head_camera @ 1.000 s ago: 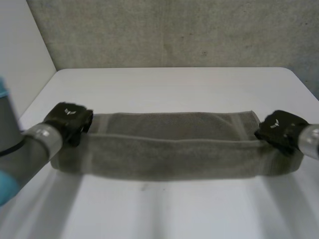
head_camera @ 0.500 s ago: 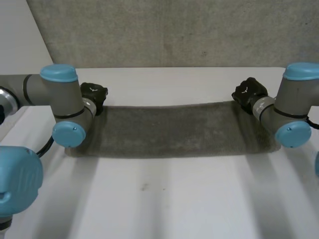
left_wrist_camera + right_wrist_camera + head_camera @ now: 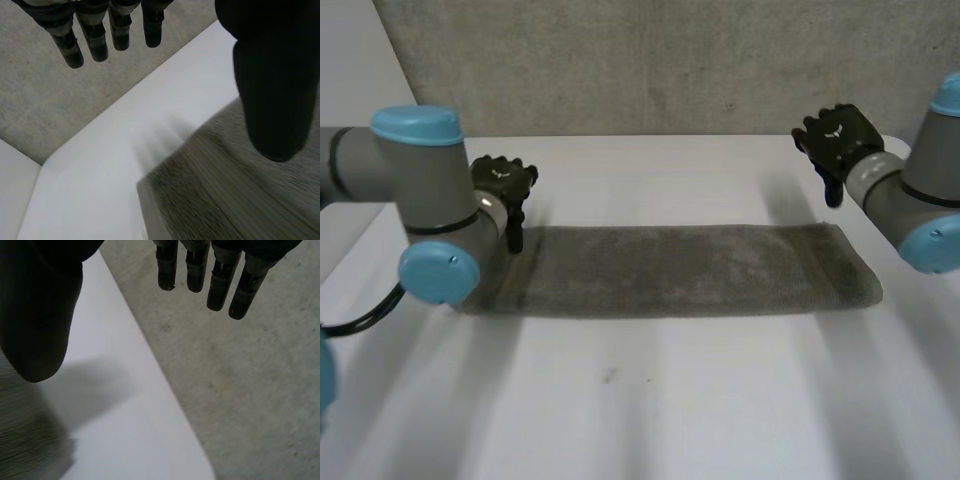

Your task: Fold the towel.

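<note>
Fingers straight on both hands, gripping nothing
Your left hand hung by the towel corner, right hand clear — it lay flat on the table, probably ready for another fold

A white table fills the lower frame, a small dark speck just below centre. A rough grey wall spans the top; a white panel stands upper left.
</note>
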`<action>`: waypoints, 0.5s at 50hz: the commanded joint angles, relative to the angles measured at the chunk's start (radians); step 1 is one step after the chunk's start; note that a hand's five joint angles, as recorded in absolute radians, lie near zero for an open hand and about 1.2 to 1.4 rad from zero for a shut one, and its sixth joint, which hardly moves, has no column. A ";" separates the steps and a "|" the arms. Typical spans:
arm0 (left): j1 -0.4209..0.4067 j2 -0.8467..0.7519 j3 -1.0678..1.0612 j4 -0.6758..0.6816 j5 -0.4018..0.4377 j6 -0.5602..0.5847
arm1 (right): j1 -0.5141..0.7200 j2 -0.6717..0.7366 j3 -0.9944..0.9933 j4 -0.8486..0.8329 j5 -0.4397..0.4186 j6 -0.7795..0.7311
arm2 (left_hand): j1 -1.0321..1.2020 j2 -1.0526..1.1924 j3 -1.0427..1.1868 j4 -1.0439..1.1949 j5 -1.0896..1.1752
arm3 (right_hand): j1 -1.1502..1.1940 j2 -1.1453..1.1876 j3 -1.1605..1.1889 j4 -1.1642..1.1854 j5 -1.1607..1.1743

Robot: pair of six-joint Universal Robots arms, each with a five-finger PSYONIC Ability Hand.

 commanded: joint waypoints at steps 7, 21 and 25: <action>0.015 0.368 -0.599 0.281 0.069 -0.049 | -0.136 -0.226 0.541 -0.008 -0.081 0.037 | 0.002 0.010 0.008 0.007 -0.025 | -0.053 -0.081 -0.070 -0.082 -0.060; 0.024 0.445 -0.774 0.426 0.078 -0.104 | -0.202 -0.177 0.690 -0.206 -0.135 0.031 | 0.002 0.010 0.008 0.007 -0.025 | 0.110 0.082 0.093 0.081 0.103; 0.028 0.445 -0.779 0.426 0.078 -0.106 | -0.208 -0.143 0.677 -0.226 -0.136 0.028 | 0.002 0.010 0.008 0.007 -0.025 | 0.513 0.485 0.496 0.485 0.506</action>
